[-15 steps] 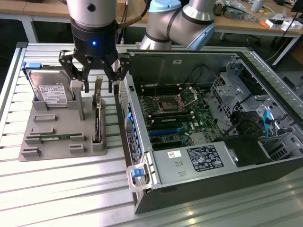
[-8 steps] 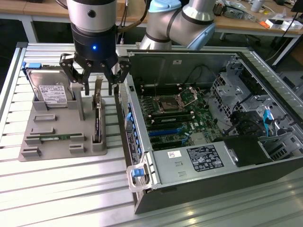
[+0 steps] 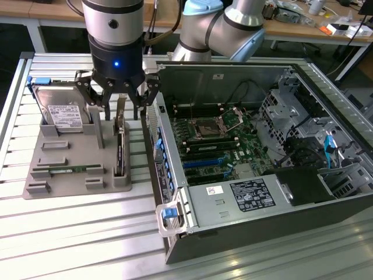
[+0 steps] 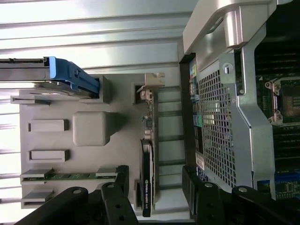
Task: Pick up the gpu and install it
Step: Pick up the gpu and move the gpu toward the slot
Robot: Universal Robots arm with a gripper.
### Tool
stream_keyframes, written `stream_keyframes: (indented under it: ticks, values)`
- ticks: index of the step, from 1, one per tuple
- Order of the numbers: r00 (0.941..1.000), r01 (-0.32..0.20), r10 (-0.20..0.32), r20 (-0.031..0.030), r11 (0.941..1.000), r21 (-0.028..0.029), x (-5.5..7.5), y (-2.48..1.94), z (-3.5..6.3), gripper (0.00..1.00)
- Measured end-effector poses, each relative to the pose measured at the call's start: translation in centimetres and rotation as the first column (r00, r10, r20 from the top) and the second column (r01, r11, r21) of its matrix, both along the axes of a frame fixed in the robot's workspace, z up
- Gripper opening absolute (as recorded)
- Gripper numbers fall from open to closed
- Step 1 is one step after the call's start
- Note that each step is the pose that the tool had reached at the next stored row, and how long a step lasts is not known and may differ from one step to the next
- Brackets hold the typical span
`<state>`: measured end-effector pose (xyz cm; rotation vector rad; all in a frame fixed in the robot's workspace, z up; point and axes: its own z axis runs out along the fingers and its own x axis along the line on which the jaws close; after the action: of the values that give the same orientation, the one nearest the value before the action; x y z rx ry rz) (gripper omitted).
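I saw the tool (image 3: 121, 108) spread wide just above the gpu (image 3: 119, 153), which stood on edge in the grey holder (image 3: 64, 157) (beside the open computer case (image 3: 262, 233)) on the surface (image 3: 70, 233).

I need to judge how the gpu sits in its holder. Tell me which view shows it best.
The wrist view: the gpu shows edge-on along most of its length, bracket included, standing in the grey holder between the open hand's fingers. The exterior view shows its black upper edge, with the hand crowding its bracket end.
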<state>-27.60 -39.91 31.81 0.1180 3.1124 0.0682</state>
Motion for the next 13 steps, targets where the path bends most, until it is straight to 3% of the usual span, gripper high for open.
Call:
stream_keyframes:
  ticks: [13]
  values:
    - [1.0000,-0.004,0.004,-0.0001,1.0000,0.0000,0.0,0.00,-1.55,0.58]
